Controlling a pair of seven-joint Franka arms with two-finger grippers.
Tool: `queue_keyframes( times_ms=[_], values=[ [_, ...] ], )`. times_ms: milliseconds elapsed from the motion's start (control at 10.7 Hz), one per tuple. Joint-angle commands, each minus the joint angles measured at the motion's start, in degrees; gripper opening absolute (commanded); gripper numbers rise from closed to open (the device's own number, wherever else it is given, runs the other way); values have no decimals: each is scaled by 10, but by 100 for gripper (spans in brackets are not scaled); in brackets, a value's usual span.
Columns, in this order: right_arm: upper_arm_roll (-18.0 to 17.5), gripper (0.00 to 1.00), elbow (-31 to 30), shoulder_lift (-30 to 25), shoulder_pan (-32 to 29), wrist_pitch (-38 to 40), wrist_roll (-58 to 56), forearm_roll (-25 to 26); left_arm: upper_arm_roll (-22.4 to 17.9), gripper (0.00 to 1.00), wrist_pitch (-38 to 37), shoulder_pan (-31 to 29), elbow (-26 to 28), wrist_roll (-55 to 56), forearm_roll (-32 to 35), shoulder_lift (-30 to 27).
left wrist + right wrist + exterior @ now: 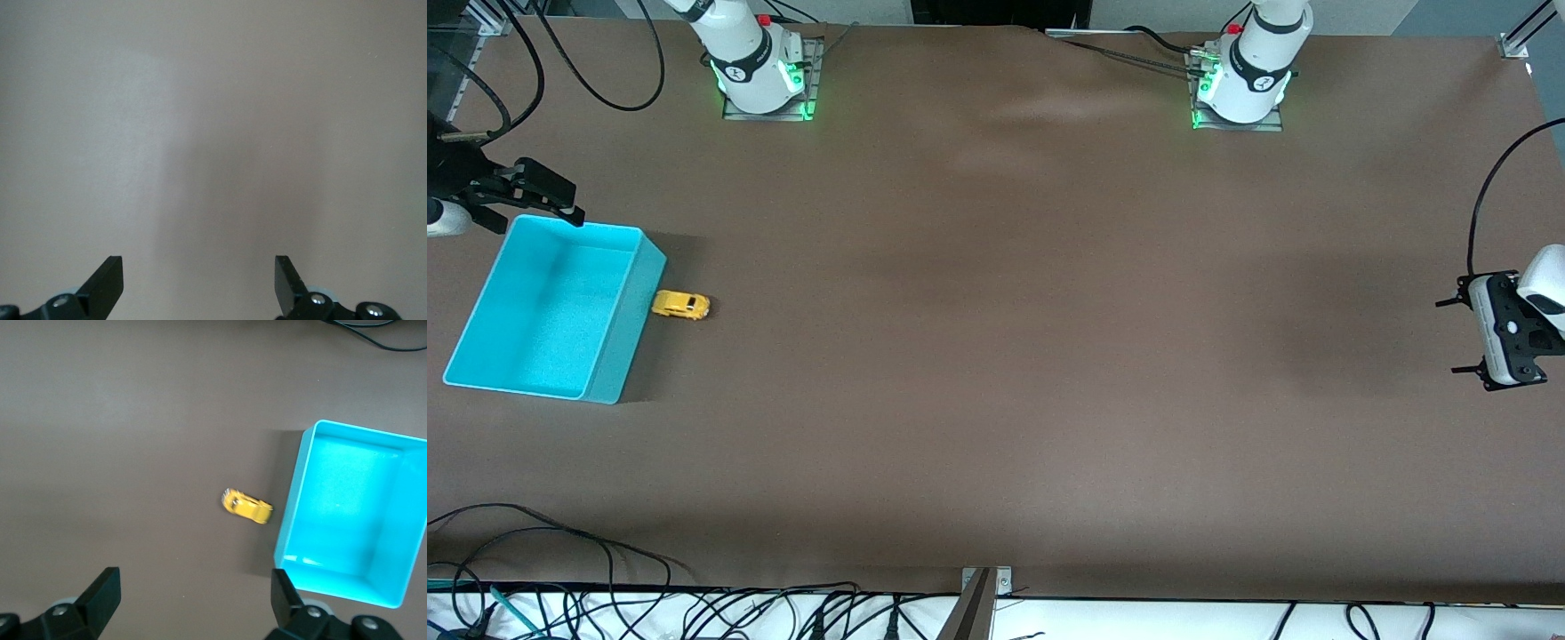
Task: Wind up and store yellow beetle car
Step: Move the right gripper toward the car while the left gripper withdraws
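The yellow beetle car (681,305) stands on the brown table close beside the long wall of the turquoise bin (627,329), on the side toward the left arm's end. In the right wrist view the yellow beetle car (247,508) lies a small gap away from the turquoise bin (291,520), which has nothing in it. My right gripper (532,206) hangs open and empty over the bin's corner farthest from the front camera; its wrist view shows the bin and the yellow beetle car. My left gripper (1454,336) moves open over the table's left-arm end, and the left gripper (200,267) holds nothing.
Loose cables (560,551) run along the table edge nearest the front camera, and more cables (596,80) hang by the right arm's base (760,76). The left arm reaches in from the table's end opposite the bin.
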State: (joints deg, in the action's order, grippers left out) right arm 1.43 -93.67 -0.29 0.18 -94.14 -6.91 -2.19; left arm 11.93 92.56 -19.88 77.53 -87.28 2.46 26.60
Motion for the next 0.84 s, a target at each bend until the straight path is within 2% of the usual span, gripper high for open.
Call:
queue_keyframes(
  times_ms=[0, 374, 748],
  values=[
    [-3, 100, -1, 5, 5, 4, -7, -11, -2, 100, -52, 24, -10, 74, 7, -18],
    [-4, 100, 1, 13, 25, 4, -7, -11, 0, 100, -110, 50, -10, 222, -3, -49],
    [-4, 100, 2, 27, 40, 4, -22, -10, 63, 100, -150, 58, -9, 392, -5, -88]
  ],
)
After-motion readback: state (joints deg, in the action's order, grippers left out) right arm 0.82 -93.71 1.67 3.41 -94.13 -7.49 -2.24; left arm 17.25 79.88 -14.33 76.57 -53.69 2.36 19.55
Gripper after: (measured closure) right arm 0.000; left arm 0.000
